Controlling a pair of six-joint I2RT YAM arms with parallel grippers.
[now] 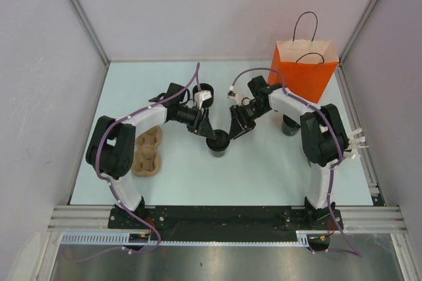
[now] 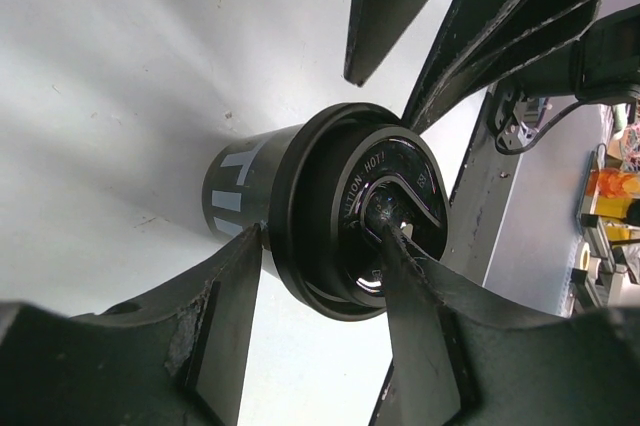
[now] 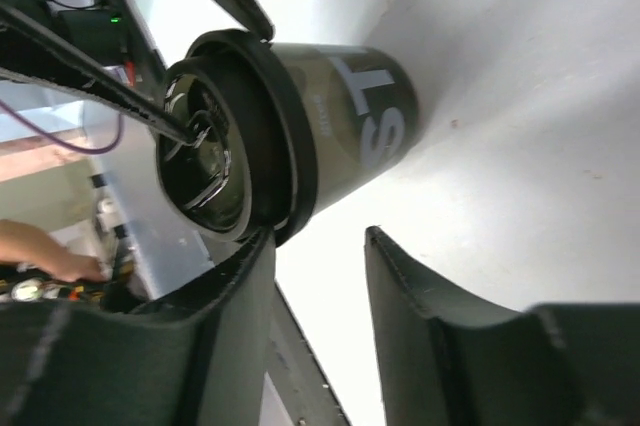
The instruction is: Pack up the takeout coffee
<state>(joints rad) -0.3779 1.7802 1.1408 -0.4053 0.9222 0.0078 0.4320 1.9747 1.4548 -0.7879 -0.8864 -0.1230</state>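
Takeout coffee (image 1: 217, 145) stands centrally on the table (image 1: 264, 179), far from every edge — likely light, crushable, slick; best held below the lid (image 2: 392, 208) — left gripper (image 2: 320, 246) straddling its rim, grip indeterminate, right gripper (image 3: 317, 246) spread alongside.

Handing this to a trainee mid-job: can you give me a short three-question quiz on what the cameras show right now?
1. True or false: the lidded cup that both arms reach for stands in the pulp tray.
2. What lies between the fingers of the right gripper? A) the cup B) nothing, only table shows C) a bag handle
3. Fill in: the orange bag stands at the table's far ____ corner.
Key: 1 false, it stands on the table, apart from the tray; 2 B; 3 right.
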